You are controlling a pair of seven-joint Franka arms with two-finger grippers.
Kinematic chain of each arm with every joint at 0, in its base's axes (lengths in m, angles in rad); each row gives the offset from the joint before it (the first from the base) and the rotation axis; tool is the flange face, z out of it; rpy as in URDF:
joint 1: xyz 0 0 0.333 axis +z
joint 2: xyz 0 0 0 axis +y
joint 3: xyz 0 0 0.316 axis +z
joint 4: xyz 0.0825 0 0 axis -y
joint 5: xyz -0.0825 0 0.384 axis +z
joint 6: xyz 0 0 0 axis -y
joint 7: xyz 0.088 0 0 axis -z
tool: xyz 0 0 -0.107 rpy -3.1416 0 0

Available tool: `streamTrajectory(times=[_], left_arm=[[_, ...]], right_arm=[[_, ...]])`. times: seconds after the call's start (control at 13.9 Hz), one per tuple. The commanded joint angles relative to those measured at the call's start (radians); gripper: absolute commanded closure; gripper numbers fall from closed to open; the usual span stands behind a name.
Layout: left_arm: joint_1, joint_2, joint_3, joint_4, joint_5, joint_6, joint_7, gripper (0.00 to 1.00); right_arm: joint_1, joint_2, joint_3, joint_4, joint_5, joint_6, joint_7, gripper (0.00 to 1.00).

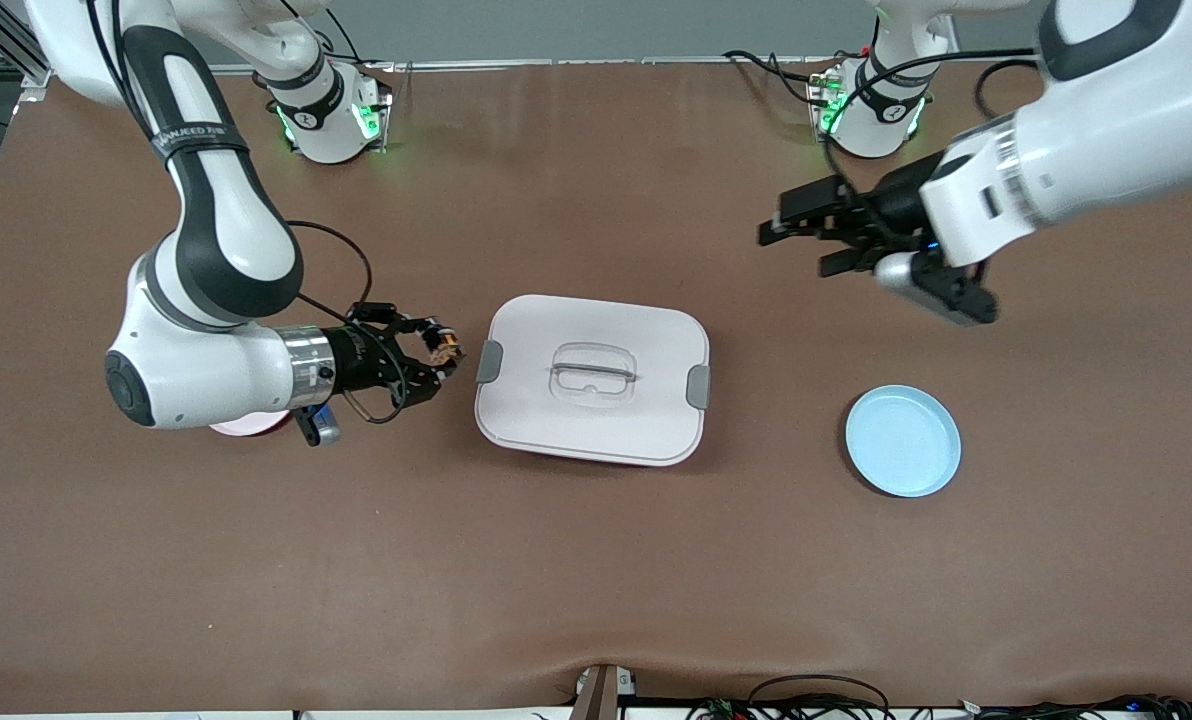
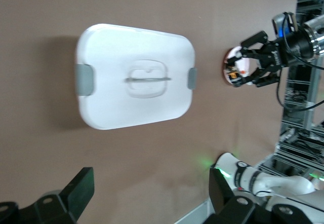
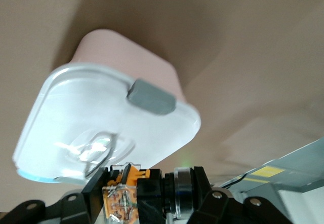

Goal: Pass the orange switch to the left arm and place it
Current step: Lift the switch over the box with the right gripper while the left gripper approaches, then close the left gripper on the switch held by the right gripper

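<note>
The orange switch (image 1: 443, 342) is a small black part with orange marks, held up in my right gripper (image 1: 434, 358), which is shut on it just off the box's grey latch at the right arm's end. In the right wrist view the switch (image 3: 119, 198) sits between the black fingers (image 3: 86, 196), with the box (image 3: 101, 127) close ahead. The white box (image 1: 592, 378) with its clear handle lies mid-table. My left gripper (image 1: 798, 245) is open and empty, up in the air over bare table toward the left arm's end. The left wrist view shows the box (image 2: 134, 77) and, farther off, the right gripper (image 2: 248, 67) with the switch (image 2: 234, 73).
A round blue plate (image 1: 902, 440) lies on the table toward the left arm's end, nearer the front camera than the left gripper. A pink plate (image 1: 246, 425) is mostly hidden under the right arm. The brown table (image 1: 596, 580) is bare nearer the camera.
</note>
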Motion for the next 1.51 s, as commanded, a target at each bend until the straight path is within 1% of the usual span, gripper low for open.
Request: streamTrajectory(times=[0.0, 0.22, 0.36, 0.43, 0.65, 0.72, 0.87, 1.01, 1.15, 1.44], left_arm=[[-0.056, 0.072, -0.001, 0.014, -0.056, 0.074, -0.013, 0.00], [-0.130, 0.132, -0.001, 0.014, -0.076, 0.192, -0.015, 0.00], [-0.169, 0.164, -0.001, 0.014, -0.089, 0.269, -0.016, 0.00], [-0.179, 0.183, -0.001, 0.014, -0.116, 0.298, -0.016, 0.00], [-0.196, 0.235, -0.001, 0.014, -0.181, 0.373, -0.016, 0.00], [-0.197, 0.249, -0.001, 0.014, -0.184, 0.383, -0.015, 0.00], [-0.193, 0.270, -0.001, 0.015, -0.182, 0.384, -0.010, 0.00], [-0.188, 0.276, 0.000, 0.014, -0.176, 0.384, -0.006, 0.00], [-0.185, 0.281, 0.005, 0.015, -0.171, 0.386, -0.004, 0.00], [-0.183, 0.293, 0.010, 0.017, -0.167, 0.390, 0.004, 0.00]], right_arm=[[0.067, 0.049, -0.010, 0.087, 0.050, 0.043, 0.155, 1.00], [0.146, 0.107, -0.010, 0.183, 0.050, 0.119, 0.316, 1.00], [0.180, 0.133, -0.009, 0.231, 0.053, 0.176, 0.396, 1.00], [0.191, 0.141, -0.009, 0.242, 0.065, 0.201, 0.422, 1.00], [0.217, 0.153, -0.010, 0.247, 0.142, 0.280, 0.444, 1.00], [0.225, 0.153, -0.010, 0.247, 0.162, 0.288, 0.458, 1.00], [0.231, 0.153, -0.009, 0.248, 0.169, 0.308, 0.488, 1.00], [0.245, 0.155, -0.009, 0.265, 0.172, 0.336, 0.530, 1.00], [0.256, 0.155, -0.010, 0.268, 0.203, 0.368, 0.553, 1.00], [0.260, 0.164, -0.009, 0.270, 0.240, 0.373, 0.565, 1.00]])
